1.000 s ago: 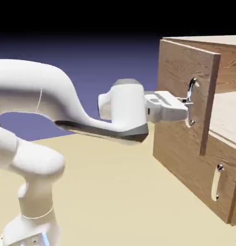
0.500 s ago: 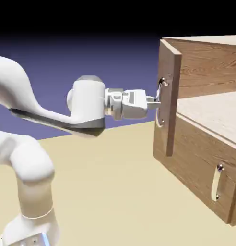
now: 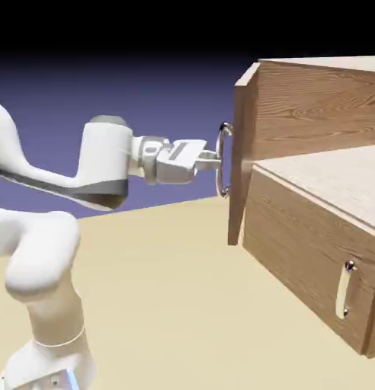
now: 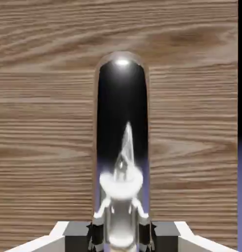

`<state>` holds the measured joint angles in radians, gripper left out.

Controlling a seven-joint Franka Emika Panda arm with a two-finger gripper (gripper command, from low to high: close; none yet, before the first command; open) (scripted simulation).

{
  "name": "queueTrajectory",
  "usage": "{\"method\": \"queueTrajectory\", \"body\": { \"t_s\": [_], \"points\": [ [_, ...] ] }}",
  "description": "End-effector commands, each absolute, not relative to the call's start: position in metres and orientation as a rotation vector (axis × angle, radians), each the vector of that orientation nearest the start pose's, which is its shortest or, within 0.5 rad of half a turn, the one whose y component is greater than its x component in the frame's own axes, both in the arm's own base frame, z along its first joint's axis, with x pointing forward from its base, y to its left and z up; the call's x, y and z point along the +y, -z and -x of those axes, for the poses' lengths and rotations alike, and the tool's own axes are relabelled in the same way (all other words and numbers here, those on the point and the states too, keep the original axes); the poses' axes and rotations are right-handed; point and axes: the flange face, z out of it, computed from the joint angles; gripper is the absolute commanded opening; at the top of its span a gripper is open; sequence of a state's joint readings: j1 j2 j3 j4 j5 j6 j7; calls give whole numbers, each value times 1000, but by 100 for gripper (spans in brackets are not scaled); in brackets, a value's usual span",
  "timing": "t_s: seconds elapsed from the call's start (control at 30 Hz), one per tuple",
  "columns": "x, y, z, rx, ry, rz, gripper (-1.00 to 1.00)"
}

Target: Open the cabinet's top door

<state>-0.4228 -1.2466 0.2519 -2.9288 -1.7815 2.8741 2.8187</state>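
Top door: rigid wood-grain panel, judged stiff and moderately heavy, hinged so that it swings as one piece without flex; it is best taken by its handle, a long curved silver bar set upright on the outer face, judged smooth and somewhat slippery, so a firm pinch near mid-length is advised. Location: upper front of the cabinet, which is stood at the bench's right side; the door is seen swung well out from the cabinet front, edge-on toward the exterior view, with the pale inner shelf surface exposed behind it. Lower panel with a shorter handle is seen shut. Gripper: jaws are clenched on the handle, the polished bar being shown between the fingertips in the hand view, against brown horizontal grain. Finish: warm brown grain, mirror-bright metal fitting.
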Motion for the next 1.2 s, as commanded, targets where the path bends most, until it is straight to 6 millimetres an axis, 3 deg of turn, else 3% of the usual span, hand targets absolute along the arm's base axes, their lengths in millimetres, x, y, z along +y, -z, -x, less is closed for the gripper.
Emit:
{"method": "queueTrajectory", "body": {
  "t_s": [0.0, 0.3, 0.63, 0.83, 1.17],
  "points": [
    [14, -504, -261, 1381, 2135, 1635, -100],
    [44, -504, -238, 1459, 2171, 1611, -100],
    [103, -504, -203, 1604, 2236, 1558, -100],
    [154, -504, -180, 1725, 2286, 1508, -100],
    [263, -504, -150, 1971, 2375, 1388, -100]
  ]
}}
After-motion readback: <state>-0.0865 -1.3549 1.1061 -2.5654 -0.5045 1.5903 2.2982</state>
